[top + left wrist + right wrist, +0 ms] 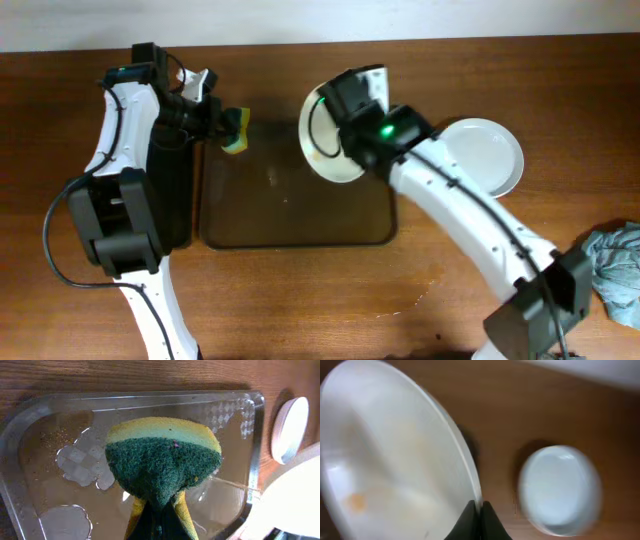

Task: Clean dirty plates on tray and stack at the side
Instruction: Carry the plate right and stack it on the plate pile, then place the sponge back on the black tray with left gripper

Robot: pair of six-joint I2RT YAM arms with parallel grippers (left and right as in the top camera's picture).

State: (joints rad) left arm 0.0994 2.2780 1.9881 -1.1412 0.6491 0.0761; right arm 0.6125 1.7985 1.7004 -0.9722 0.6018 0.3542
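1. The left hand point(156, 522) is closed on a sponge point(162, 455). The two fingers pinch its lower end, and the green scouring face is toward the wrist camera with the yellow layer behind it.
2. In the overhead view the sponge point(236, 130) sits over the far-left corner of the tray point(300, 232). We cannot tell whether it touches the tray.
3. The tray lies flat on the tabletop point(300, 300) between the two arms. In the left wrist view its floor point(45, 445) shows glossy wet patches and fine specks.
4. The right hand point(480, 517) is closed on the rim of the held plate point(395, 460), with its fingertips tight together on the edge.
5. The held plate point(325, 150) is tilted steeply, not lying flat. It sits over the far-right part of the tray, with its hollow face toward the right wrist camera.
6. An orange-brown smear point(356, 502) is visible on the inner face of the held plate, low and near the rim. The right wrist view is blurred, so we note no finer marks.
7. The second plate point(492, 155) lies flat on the tabletop to the right of the tray, apart from it and partly covered by the right arm. We cannot tell whether another plate lies under it.
8. A crumpled blue-grey cloth point(615, 270) lies on the tabletop at the near-right edge, well apart from the tray.
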